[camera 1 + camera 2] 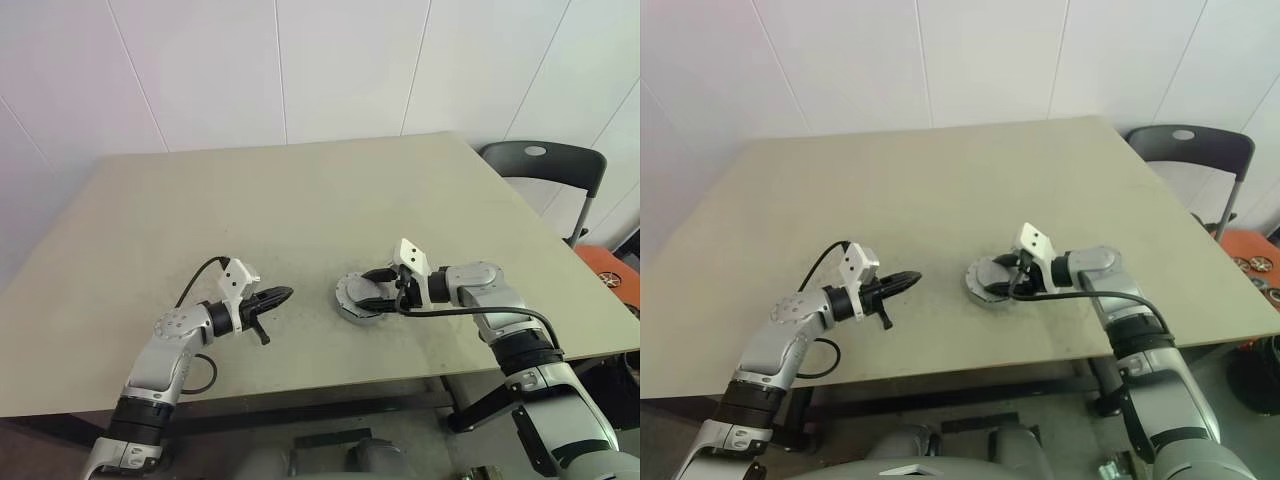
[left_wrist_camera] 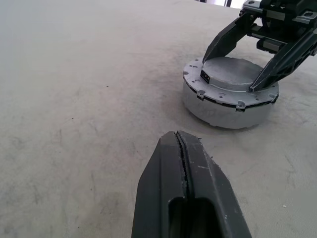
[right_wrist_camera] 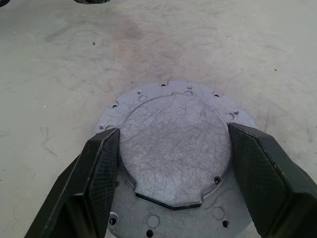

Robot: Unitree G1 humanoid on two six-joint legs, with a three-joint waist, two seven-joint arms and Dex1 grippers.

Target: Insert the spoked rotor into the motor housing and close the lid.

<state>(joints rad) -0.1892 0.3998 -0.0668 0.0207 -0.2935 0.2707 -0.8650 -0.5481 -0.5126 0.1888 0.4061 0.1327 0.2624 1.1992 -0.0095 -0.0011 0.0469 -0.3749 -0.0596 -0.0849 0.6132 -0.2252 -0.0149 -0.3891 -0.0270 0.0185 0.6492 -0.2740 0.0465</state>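
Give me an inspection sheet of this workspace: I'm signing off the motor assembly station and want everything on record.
Surface: beige table, scuffed, bare apart from the job's part.
Job's things: motor housing stands on the table near the front edge with a flat grey lid on top; windings and rotor are not visible.
Clutter: none on the table; round spoked parts lie on an orange surface off its right side.
Grippers: right hand open, one finger on each side of the lid's raised disc; contact cannot be judged. Left hand shut, empty, pointing toward the housing and apart from it.
Cables: black cable loops at the left wrist; another runs along the right forearm.
Surroundings: white panelled wall; dark folding chair beyond the table's right corner.
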